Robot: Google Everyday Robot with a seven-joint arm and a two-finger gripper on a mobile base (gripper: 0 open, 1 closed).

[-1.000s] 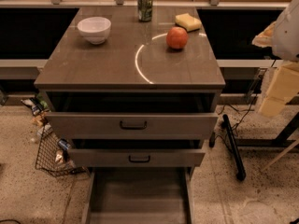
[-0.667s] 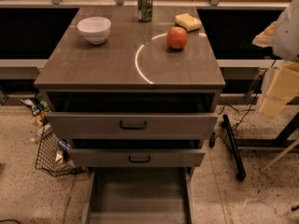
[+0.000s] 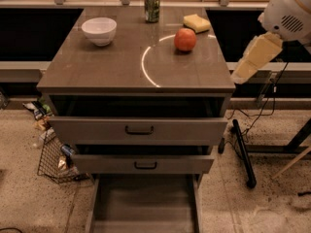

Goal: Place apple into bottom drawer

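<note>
The apple (image 3: 185, 39), red-orange and round, sits on the cabinet top toward the back right, inside a bright arc of light. The bottom drawer (image 3: 145, 205) is pulled far out at floor level, and its flat floor is bare. My gripper (image 3: 253, 58) shows as a pale cream piece hanging below the white arm joint (image 3: 291, 8) at the right. It is off the cabinet's right edge, to the right of the apple and apart from it, and it holds nothing that I can see.
A yellow sponge (image 3: 197, 23), a green can (image 3: 152, 5) and a white bowl (image 3: 99, 30) stand on the cabinet top. The two upper drawers (image 3: 139, 130) (image 3: 146, 165) are partly open. A wire basket (image 3: 56, 157) sits on the floor at left, and cables and a black leg (image 3: 243, 152) at right.
The arm at the right has swung leftward, closer to the cabinet's right edge. The apple and the drawers have not moved.
</note>
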